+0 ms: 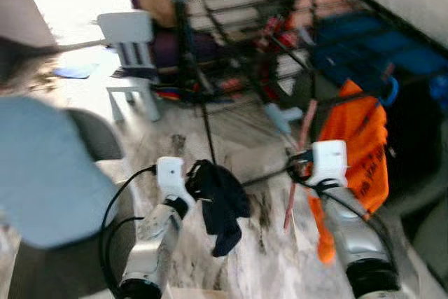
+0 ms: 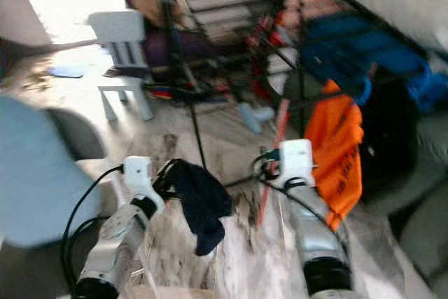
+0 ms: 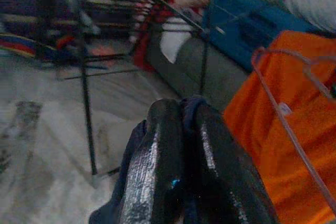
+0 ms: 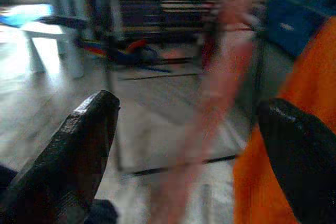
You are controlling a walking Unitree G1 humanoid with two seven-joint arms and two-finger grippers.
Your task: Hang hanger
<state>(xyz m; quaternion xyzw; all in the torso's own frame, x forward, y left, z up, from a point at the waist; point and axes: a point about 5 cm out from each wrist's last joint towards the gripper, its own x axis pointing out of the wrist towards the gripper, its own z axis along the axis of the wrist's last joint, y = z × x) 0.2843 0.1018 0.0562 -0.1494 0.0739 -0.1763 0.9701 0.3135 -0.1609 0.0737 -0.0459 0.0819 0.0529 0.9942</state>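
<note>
Left eye view gives me the pink hanger (image 1: 299, 166), thin, its long axis nearly upright, just beside my right gripper (image 4: 189, 145), whose fingers are spread apart with the hanger between them. The black wire drying rack (image 1: 280, 26) stands ahead, beyond it. An orange cloth (image 1: 357, 152) hangs there. My left gripper (image 3: 181, 166) is clenched on a soft dark cloth (image 1: 220, 204).

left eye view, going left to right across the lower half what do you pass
blue-grey cushion → left gripper, shut on the dark cloth → pink hanger → right gripper → orange garment
</note>
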